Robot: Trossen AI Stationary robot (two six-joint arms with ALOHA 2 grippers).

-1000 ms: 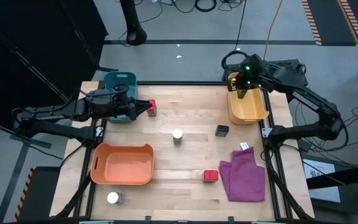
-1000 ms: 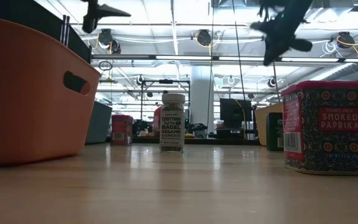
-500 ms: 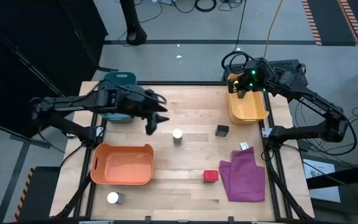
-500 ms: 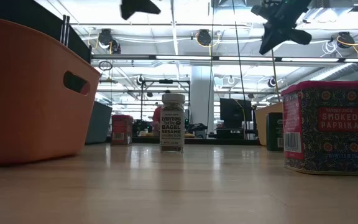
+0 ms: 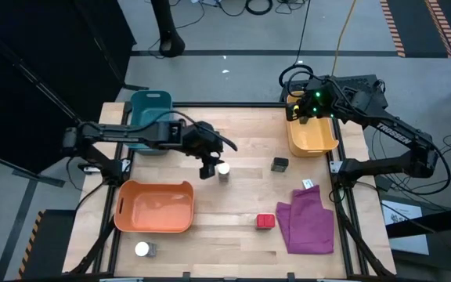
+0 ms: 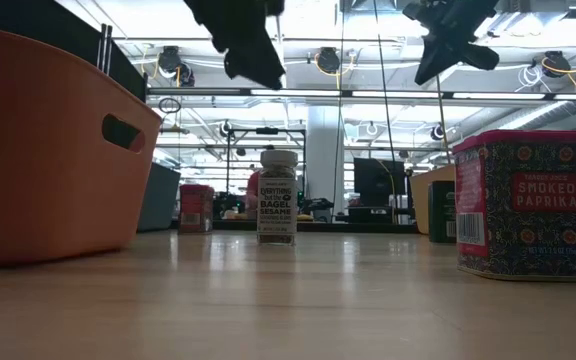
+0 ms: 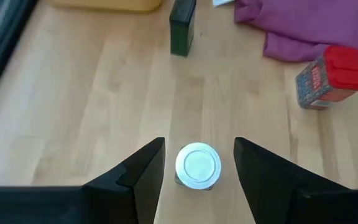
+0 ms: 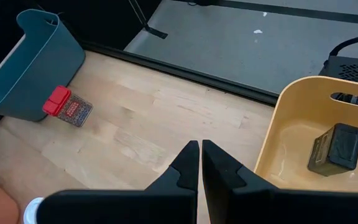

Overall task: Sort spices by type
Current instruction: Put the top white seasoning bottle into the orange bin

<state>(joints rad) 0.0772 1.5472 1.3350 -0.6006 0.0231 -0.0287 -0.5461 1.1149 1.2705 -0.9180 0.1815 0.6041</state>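
The left claw (image 5: pixel 208 168) hangs above the worktop (image 5: pixel 241 200), its two fingers wide apart and holding nothing. The clear jar (image 7: pixel 198 165) stands upright right below, between the fingers, not touching them. This arm is much nearer to the jar. The right claw (image 5: pixel 296 114), fingers together and empty, waits above the yellow bin (image 5: pixel 313 139).

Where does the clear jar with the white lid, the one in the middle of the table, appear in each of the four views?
High view: the clear jar stands mid-table, just right of the left gripper.
Low view: the clear jar stands centre, upright, under the left gripper.
Left wrist view: its white lid shows between the open fingers.
Right wrist view: only a white lid edge shows at a corner, probably this jar.
Shared landmark: the yellow bin.
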